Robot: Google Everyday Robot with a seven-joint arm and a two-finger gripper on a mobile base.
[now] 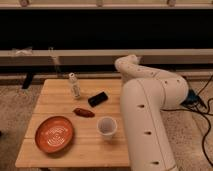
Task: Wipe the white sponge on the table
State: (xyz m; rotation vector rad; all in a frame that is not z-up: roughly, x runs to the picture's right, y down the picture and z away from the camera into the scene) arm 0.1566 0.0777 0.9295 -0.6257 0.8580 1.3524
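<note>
- Camera view: light plank counter (65, 150) seen from above and in front, dark wall and a pale ledge behind it.
- Big white robot arm (147, 112) fills the right side, rising from the bottom edge and bending at an elbow near the counter's far right corner.
- The arm covers the whole right strip of the counter. The claw is hidden behind it; cannot tell how it stands or whether it has hold of anything.
- White sponge is not visible anywhere on the uncovered wood.
- Orange plate (54, 133) at near left.
- White-grey cup (107, 127) upright, right of the plate, just beside the arm.
- Small reddish-brown item (83, 112) between the plate and a black rectangular device (98, 98).
- Small clear bottle (74, 86) upright at the far side, left of the device.
</note>
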